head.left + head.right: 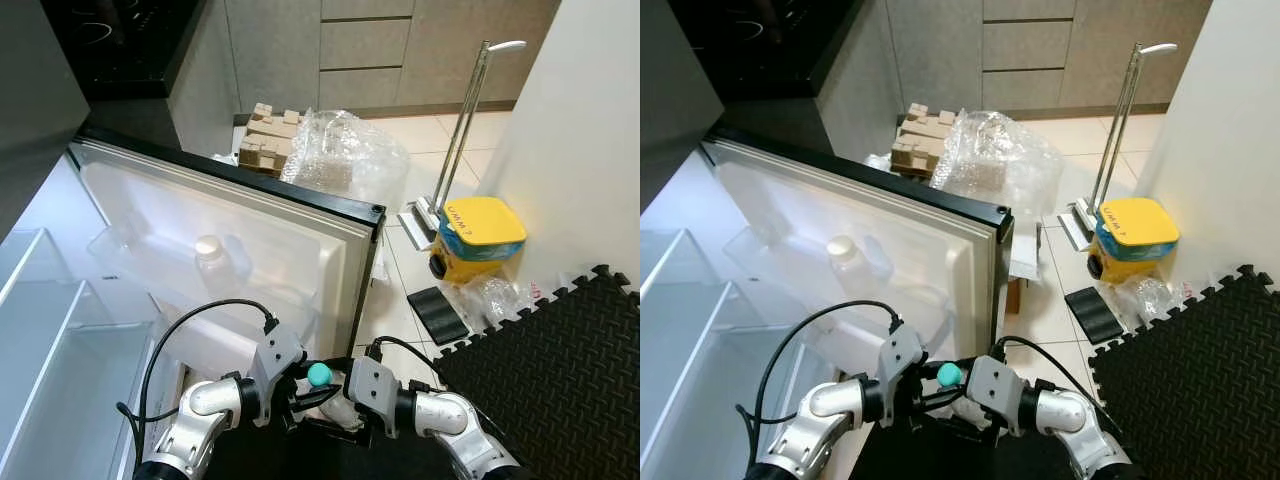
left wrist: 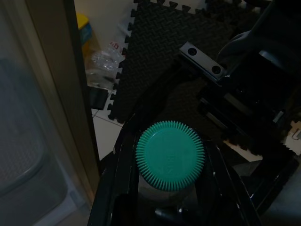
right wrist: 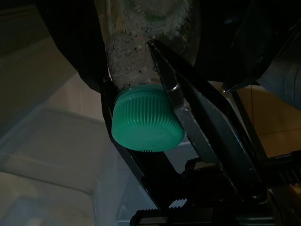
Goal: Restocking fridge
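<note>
The open white fridge door stretches across in front of me, its inner shelf holding 1 clear bottle with a white cap. To my left are the clear plastic fridge shelves. To my right the black interlocking foam floor mat covers the tiled floor. Beyond the door's end lie a crumpled heap of clear plastic wrap and a stack of brown cardboard pieces. Near the wall stands a yellow mop bucket with a blue band, with a silver mop handle rising beside it.

Low in front of my chest, my 2 claws meet. My left gripper has its 2 black fingers closed around the neck of a clear plastic bottle with a teal ribbed cap. My right gripper is open around the bottle, 1 finger on each side. The bottle is outside the fridge, beside the door's lower edge.
</note>
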`<state>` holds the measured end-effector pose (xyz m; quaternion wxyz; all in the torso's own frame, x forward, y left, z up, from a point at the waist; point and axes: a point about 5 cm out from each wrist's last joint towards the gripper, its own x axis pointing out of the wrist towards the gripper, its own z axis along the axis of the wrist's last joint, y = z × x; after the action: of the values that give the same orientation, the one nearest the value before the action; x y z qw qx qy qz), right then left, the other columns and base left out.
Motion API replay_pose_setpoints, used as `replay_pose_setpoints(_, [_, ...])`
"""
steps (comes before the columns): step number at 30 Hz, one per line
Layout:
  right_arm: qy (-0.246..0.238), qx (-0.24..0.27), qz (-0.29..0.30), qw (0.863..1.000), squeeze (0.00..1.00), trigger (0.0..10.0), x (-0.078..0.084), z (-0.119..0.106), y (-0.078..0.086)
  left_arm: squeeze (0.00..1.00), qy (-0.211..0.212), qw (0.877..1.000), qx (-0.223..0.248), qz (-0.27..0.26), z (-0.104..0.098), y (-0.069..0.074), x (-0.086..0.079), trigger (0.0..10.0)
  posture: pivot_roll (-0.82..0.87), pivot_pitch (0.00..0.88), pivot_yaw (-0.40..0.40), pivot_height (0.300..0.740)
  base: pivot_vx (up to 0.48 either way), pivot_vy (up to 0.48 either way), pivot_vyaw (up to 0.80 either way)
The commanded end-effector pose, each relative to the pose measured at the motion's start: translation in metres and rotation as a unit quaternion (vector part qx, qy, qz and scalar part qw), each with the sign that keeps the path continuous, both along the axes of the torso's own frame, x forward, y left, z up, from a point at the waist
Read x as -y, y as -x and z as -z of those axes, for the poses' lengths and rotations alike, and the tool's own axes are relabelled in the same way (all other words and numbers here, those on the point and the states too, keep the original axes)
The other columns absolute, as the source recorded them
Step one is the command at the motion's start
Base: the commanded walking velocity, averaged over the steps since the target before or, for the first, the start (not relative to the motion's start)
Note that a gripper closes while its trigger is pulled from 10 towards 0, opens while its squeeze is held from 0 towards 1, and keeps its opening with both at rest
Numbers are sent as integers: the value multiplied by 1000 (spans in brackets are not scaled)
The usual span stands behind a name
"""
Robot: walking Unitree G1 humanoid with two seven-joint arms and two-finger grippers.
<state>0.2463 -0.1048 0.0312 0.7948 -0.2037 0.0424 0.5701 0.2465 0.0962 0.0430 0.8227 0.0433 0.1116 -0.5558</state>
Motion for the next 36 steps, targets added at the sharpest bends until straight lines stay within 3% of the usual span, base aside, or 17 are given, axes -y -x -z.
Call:
replay_pose_setpoints(1, [-1, 10, -34, 999, 0, 10000, -12, -2, 5, 0, -11, 1000, 12, 7, 0, 0, 1, 0, -103, 109, 22, 740, 0, 0, 0])
replay_pose_setpoints(9, [9, -8, -40, 999, 0, 10000, -7, 1, 10, 0, -27, 999, 21, 7, 3, 0, 0, 0, -103, 111, 21, 740, 0, 0, 0])
replay_pose_setpoints(15, [-15, -32, -4, 999, 0, 10000, 7, -3, 7, 0, -35, 999, 21, 3, 5, 0, -7, 0, -103, 111, 23, 740, 0, 0, 0])
replay_pose_setpoints(22, [6, -69, 1, 998, 0, 10000, 25, 8, 21, 0, -36, 999, 27, -15, 3, -6, -14, 0, -104, 112, 26, 740, 0, 0, 0])
replay_pose_setpoints(30, [10, -74, 4, 997, 0, 10000, 30, 11, 27, 0, -23, 998, 34, -37, -2, -12, -17, 0, -105, 111, 26, 740, 0, 0, 0])
replay_pose_setpoints(33, [10, -78, 18, 997, 0, 10000, 37, 12, 29, 0, -20, 998, 37, -45, -4, -15, -19, 0, -104, 110, 25, 740, 0, 0, 0])
replay_pose_setpoints(34, [10, -79, 45, 996, 0, 10000, 48, 11, 29, 0, -23, 998, 36, -50, -5, -17, -25, 0, -105, 109, 25, 740, 0, 0, 0])
replay_pose_setpoints(36, [9, -79, 58, 995, 0, 10000, 53, 11, 28, 0, -26, 998, 34, -49, -5, -16, -29, 0, -103, 108, 25, 740, 0, 0, 0])
